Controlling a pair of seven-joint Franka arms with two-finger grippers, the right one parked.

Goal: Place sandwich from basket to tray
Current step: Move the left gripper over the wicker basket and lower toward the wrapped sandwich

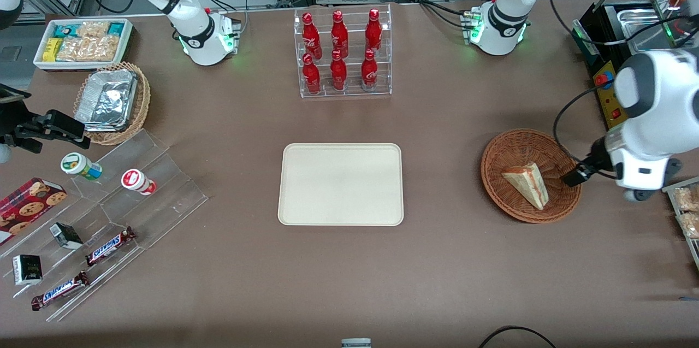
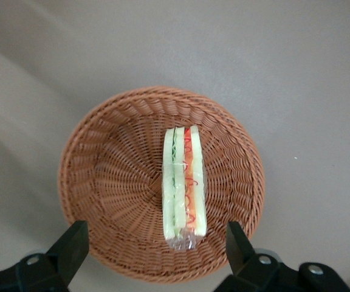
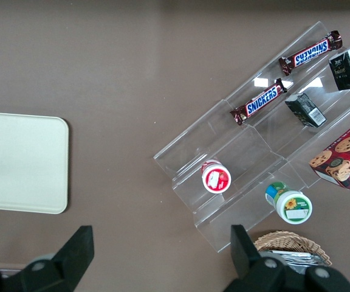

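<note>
My gripper (image 2: 154, 252) hangs above the basket (image 2: 102, 182), its 2 fingers (image 2: 72, 246) spread wide and holding nothing, with the sandwich between them as my wrist camera looks down. The sandwich (image 2: 185, 182) lies in the basket, wrapped in clear film, with its layered cut face up. From the front, the sandwich (image 1: 527, 184) rests near the middle of the basket (image 1: 508, 146), and my gripper (image 1: 579, 173) sits over the basket's rim at my arm's end of the table. The tray (image 1: 341, 184) lies flat, well apart from the basket toward the parked arm's end, with nothing on it.
</note>
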